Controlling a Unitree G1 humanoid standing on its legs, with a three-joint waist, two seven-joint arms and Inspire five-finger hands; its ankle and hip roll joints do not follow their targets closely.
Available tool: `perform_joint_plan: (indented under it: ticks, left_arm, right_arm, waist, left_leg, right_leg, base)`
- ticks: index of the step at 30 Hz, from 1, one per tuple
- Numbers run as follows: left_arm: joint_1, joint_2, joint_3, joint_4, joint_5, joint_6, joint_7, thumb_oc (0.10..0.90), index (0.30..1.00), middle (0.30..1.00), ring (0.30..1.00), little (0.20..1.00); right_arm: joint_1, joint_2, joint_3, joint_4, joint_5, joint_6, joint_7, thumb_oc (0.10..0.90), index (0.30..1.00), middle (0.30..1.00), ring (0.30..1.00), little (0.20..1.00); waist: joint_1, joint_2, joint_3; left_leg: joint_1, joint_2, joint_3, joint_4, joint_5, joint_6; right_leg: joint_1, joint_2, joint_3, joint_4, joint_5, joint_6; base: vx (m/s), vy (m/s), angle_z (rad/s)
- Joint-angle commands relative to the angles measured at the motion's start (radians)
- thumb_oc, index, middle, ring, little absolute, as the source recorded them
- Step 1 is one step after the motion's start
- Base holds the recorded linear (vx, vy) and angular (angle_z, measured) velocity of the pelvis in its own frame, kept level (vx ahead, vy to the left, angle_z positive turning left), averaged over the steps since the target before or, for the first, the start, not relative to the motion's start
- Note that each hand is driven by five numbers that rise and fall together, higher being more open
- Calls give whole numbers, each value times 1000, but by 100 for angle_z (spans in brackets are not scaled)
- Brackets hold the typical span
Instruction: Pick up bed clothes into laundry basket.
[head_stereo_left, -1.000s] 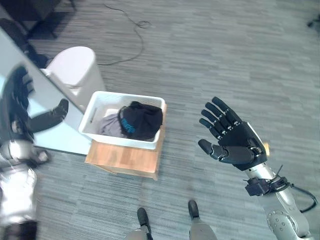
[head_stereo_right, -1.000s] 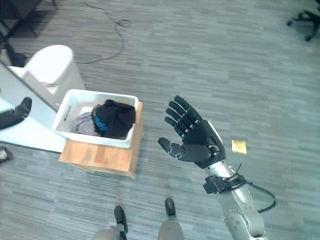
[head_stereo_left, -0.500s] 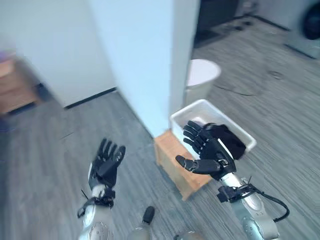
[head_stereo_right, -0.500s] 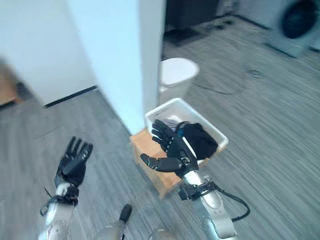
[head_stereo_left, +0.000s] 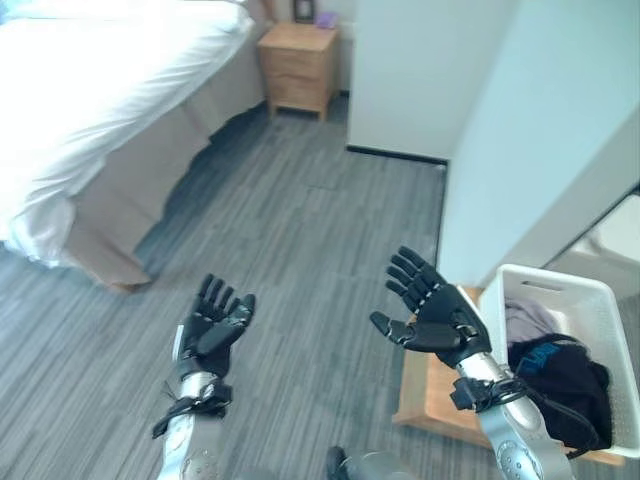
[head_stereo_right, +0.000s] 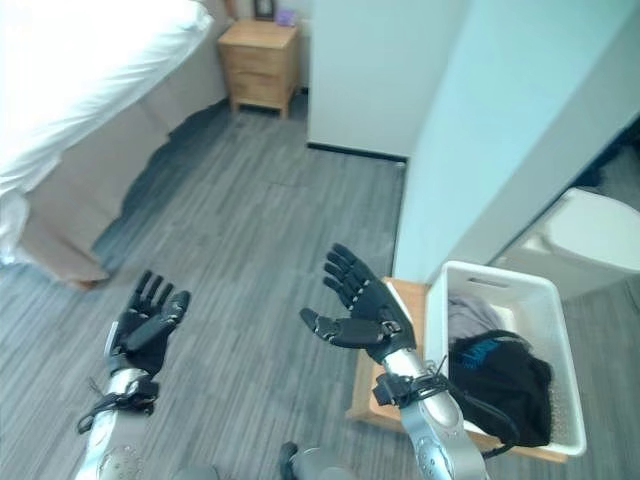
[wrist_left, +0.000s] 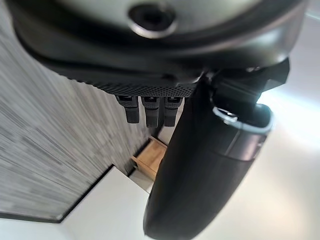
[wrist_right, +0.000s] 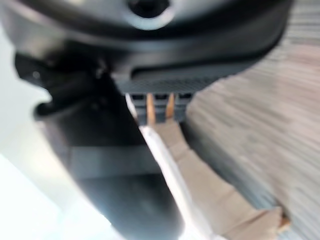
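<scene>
The bed clothes (head_stereo_left: 80, 90) sit on the bed, well ahead and off to the left of the left hand (head_stereo_left: 213, 327), while the laundry basket (head_stereo_left: 600, 310) with dark clothes (head_stereo_left: 555, 375) is just beside the right hand (head_stereo_left: 440, 318). Both hands are spread and empty, so honestly I think the risk is the long carry: loose fabric could drag on the floor (head_stereo_left: 320, 250) or slip.

Bed (head_stereo_left: 90, 90): cut off by the left and top edges; head end and far side unseen. Nightstand (head_stereo_right: 262, 62): top in view, small object on it too small to identify. Laundry basket (head_stereo_left: 600, 310): right wall runs past the edge in the left eye view. Clothes (head_stereo_right: 495, 385) inside: dark heap covers lower layers; grey piece partly buried. Wooden stand (head_stereo_right: 375, 400): mostly hidden under the basket and the right hand (head_stereo_right: 365, 315).
</scene>
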Motion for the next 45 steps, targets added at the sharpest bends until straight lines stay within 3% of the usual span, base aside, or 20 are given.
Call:
perform_joint_plan:
  ticks: [1, 3, 4, 5, 6, 7, 10, 12, 14, 18, 30, 34, 35, 38, 40, 44, 45]
  left_arm:
    - [-74, 75, 18, -121, 83, -97, -9, 800, 900, 900, 900, 900]
    - [-72, 84, 6, -122, 85, -94, -8, 800, 900, 900, 900, 900]
    - [-77, 92, -2, -109, 89, -95, -5, 800, 900, 900, 900, 900]
    - [-77, 92, -2, -108, 89, -95, -5, 800, 900, 900, 900, 900]
    - [-97, 113, -12, -72, 92, -100, 5, 800, 900, 900, 900, 900]
    - [-88, 116, -4, -83, 88, -102, 0, 800, 900, 900, 900, 900]
    - [-71, 114, 17, -94, 104, -111, 1, 800, 900, 900, 900, 900]
    - [-52, 103, 29, -102, 128, -120, 15, 800, 900, 900, 900, 900]
    - [-51, 79, 30, -98, 65, -124, 17, 800, 900, 900, 900, 900]
    - [-40, 84, -16, -92, 73, -95, -8, 800, 900, 900, 900, 900]
    - [-44, 73, -19, -85, 44, -91, -27, 800, 900, 900, 900, 900]
    - [-44, 79, -18, -85, 58, -96, -22, 800, 900, 900, 900, 900]
    - [-171, 174, -19, -63, 163, -83, -8, 800, 900, 900, 900, 900]
    - [-127, 157, 15, -43, 152, -85, -1, 800, 900, 900, 900, 900]
    - [-110, 145, 31, -41, 147, -88, 21, 800, 900, 900, 900, 900]
    - [-89, 123, 59, -46, 124, -86, 57, 800, 900, 900, 900, 900]
    - [-107, 130, 68, -53, 150, -89, 88, 800, 900, 900, 900, 900]
  right_arm:
    - [-13, 51, -26, -76, -33, -108, -12, 800, 900, 900, 900, 900]
    - [-30, 68, -11, -65, -49, -105, -26, 800, 900, 900, 900, 900]
    - [-37, 79, -2, -58, -49, -110, -27, 800, 900, 900, 900, 900]
    - [-37, 79, -2, -58, -49, -110, -27, 800, 900, 900, 900, 900]
    - [-47, 90, 12, -54, -66, -110, -34, 800, 900, 900, 900, 900]
    - [-51, 88, 25, -55, -66, -104, -32, 800, 900, 900, 900, 900]
    - [-58, 82, 51, -42, -74, -93, -20, 800, 900, 900, 900, 900]
    - [-70, 78, 59, -9, -85, -88, -21, 800, 900, 900, 900, 900]
    - [-98, 71, 62, -3, -83, -91, -36, 800, 900, 900, 900, 900]
    - [-101, 50, 49, -17, -83, -83, -30, 800, 900, 900, 900, 900]
    - [-38, 52, 29, -29, -55, -76, 3, 800, 900, 900, 900, 900]
    - [-39, 55, 20, -25, -53, -84, -1, 800, 900, 900, 900, 900]
    - [-34, 116, -68, 32, 26, -91, -17, 800, 900, 900, 900, 900]
    - [-63, 122, -66, 65, 55, -90, -15, 800, 900, 900, 900, 900]
    - [-78, 120, -63, 78, 57, -93, -27, 800, 900, 900, 900, 900]
    - [-104, 46, -68, 87, -56, -59, -65, 800, 900, 900, 900, 900]
    - [-155, 14, -69, 119, -82, -54, -98, 800, 900, 900, 900, 900]
  waist:
    - [-8, -8, -80]
    - [-11, 6, -59]
    - [-20, 4, -44]
    - [-20, 4, -45]
    - [-63, 7, -33]
    - [-59, 12, -34]
    - [-26, 1, -50]
    - [-9, 1, -71]
    - [7, -3, -82]
    - [17, -16, -113]
    - [13, -28, -141]
    - [9, -30, -138]
    - [-7, -7, -31]
    - [23, -21, -71]
    - [34, -18, -79]
    - [63, -24, -103]
    - [84, -27, -111]
  left_leg:
    - [-16, -66, 18, -137, -40, 64]
    - [1, -99, -17, -212, -19, 100]
    - [-1, -109, -35, -216, -10, 111]
    - [-2, -109, -35, -216, -10, 111]
    - [-11, -123, -118, -212, -3, 120]
    - [-16, -122, -127, -212, 3, 118]
    - [-26, -146, -139, -220, 9, 126]
    - [-30, -152, -130, -218, 10, 129]
    - [-29, -153, -125, -221, 13, 130]
    - [-28, -150, -141, -230, 17, 126]
    - [-35, -133, -151, -235, 29, 109]
    - [-38, -132, -136, -235, 30, 109]
    - [-62, -121, -126, -214, 30, 122]
    - [-67, -133, -122, -203, 23, 115]
    - [-67, -128, -122, -200, 25, 110]
    - [-62, -114, -147, -218, 45, 96]
    - [-71, -112, -183, -219, 60, 88]
  right_leg:
    - [34, -159, -54, -214, 162, 223]
    - [-41, -180, -11, -92, 185, 251]
    - [-75, -173, 63, -29, 194, 274]
    - [-77, -173, 63, -29, 194, 274]
    - [-75, -81, 319, -5, 173, 288]
    - [-68, -87, 345, -28, 170, 290]
    - [-17, -142, 300, -178, 183, 272]
    - [1, -141, 292, -201, 186, 274]
    - [8, -134, 303, -207, 188, 277]
    - [50, -136, 284, -250, 184, 266]
    - [85, -126, 277, -293, 187, 257]
    - [76, -122, 282, -306, 206, 263]
    - [-5, -163, 266, -87, 133, 270]
    - [59, -166, 261, -231, 128, 270]
    - [65, -158, 269, -223, 128, 269]
    - [108, -144, 241, -248, 116, 248]
    - [123, -141, 222, -252, 106, 239]
  base:
    - [-78, 274, 64]
    - [-134, 276, 44]
    - [-120, 130, -12]
    - [-154, 145, -11]
    - [-99, 74, 17]
    - [-128, 67, 79]
    - [-59, 13, 64]
    - [-13, -5, -19]
    - [8, -19, 3]
    - [15, -49, 11]
    - [-12, -36, 3]
    - [-40, -16, -2]
    - [-7, -40, -4]
    - [-9, -101, 3]
    - [-27, -107, -2]
    - [-21, -152, 2]
    - [-83, -150, 23]
